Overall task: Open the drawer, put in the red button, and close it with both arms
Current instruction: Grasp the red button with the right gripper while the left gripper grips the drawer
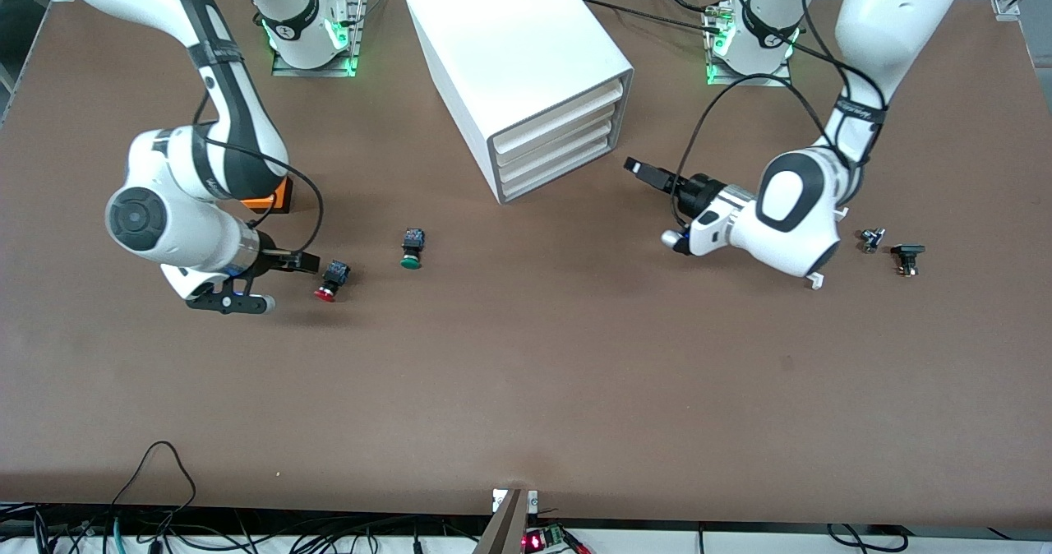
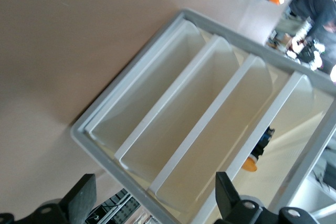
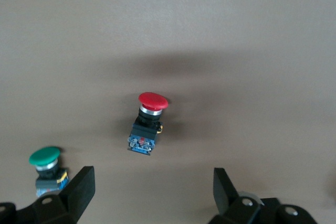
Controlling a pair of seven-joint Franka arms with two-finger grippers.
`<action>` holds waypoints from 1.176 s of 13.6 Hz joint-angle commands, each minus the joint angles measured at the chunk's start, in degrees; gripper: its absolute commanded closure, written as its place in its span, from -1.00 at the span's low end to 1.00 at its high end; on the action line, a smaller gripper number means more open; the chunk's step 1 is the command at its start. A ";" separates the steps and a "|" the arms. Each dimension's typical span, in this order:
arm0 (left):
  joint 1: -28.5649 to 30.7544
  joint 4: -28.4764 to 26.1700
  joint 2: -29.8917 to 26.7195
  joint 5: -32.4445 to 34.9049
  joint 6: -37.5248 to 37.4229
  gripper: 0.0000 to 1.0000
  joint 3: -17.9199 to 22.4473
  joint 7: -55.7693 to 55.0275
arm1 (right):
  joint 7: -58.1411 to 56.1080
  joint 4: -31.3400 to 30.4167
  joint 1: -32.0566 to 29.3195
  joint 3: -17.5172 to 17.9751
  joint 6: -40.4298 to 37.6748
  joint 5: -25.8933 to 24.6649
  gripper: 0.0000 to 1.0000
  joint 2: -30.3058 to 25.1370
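The white cabinet (image 1: 518,61) stands at the middle of the table near the arms' bases, with its stacked drawers (image 1: 559,139) open at the front. The red button (image 1: 330,281) lies on its side on the table toward the right arm's end. My right gripper (image 1: 304,266) is open and empty, above the red button, which lies just ahead of its fingers in the right wrist view (image 3: 149,124). My left gripper (image 1: 643,169) is open and empty, level with the drawer fronts and a short way from them. The left wrist view shows the open drawer fronts (image 2: 184,119) close ahead of the left gripper (image 2: 155,203).
A green-capped button (image 1: 412,248) lies between the red button and the cabinet, and also shows in the right wrist view (image 3: 46,163). An orange block (image 1: 267,200) sits by the right arm. Two small dark parts (image 1: 873,239) (image 1: 907,256) lie at the left arm's end.
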 commanded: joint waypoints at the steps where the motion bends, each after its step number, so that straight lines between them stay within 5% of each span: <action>1: 0.19 -0.52 1.84 -2.95 0.18 -1.00 -1.76 5.68 | 5.35 -0.93 0.23 1.60 3.18 0.83 -1.00 1.30; 6: -0.51 -3.33 4.92 -7.34 0.54 -0.97 -4.66 13.52 | 8.26 -1.63 0.67 1.96 6.97 0.56 -1.00 4.65; 13: -1.21 -8.16 1.86 -7.53 7.55 -0.80 -9.40 18.62 | 7.47 -10.06 0.85 2.39 18.12 -1.80 -1.00 4.65; 16: -1.65 -9.75 0.71 -7.62 9.15 -0.59 -10.20 18.62 | 7.56 -11.82 0.85 2.40 20.95 -1.99 -1.00 5.09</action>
